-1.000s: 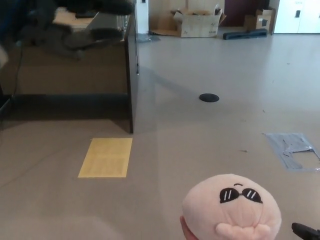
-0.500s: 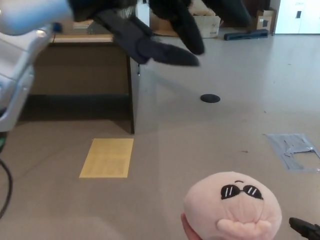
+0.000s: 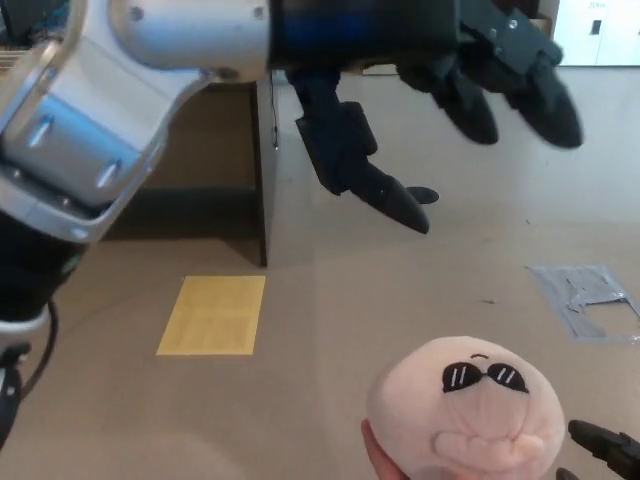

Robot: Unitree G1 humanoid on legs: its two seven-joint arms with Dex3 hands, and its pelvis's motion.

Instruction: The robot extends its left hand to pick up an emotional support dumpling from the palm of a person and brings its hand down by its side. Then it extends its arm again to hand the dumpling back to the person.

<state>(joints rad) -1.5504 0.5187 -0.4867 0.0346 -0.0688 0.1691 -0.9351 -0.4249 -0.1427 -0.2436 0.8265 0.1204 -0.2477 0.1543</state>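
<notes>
A pink plush dumpling [image 3: 466, 413] with black sunglasses stitched on its face rests at the bottom of the head view, on a person's palm whose edge [image 3: 372, 455] just shows under it. My left hand [image 3: 440, 90] hangs high above it, open, thumb pointing down and two thick fingers spread to the right, holding nothing. Its silver forearm [image 3: 130, 90] crosses the top left. A small black part [image 3: 605, 447] pokes in at the bottom right corner; I cannot tell what it is.
A dark desk panel [image 3: 262, 180] stands at the left. A yellow sheet [image 3: 214, 314] lies on the floor, a black round floor cap [image 3: 424, 194] sits farther back, and a grey taped patch [image 3: 590, 300] lies at right. Cardboard boxes stand far back.
My left arm has swung in from the top left and reached forward to the right, so the open hand now hangs over the dumpling. The dumpling has barely moved.
</notes>
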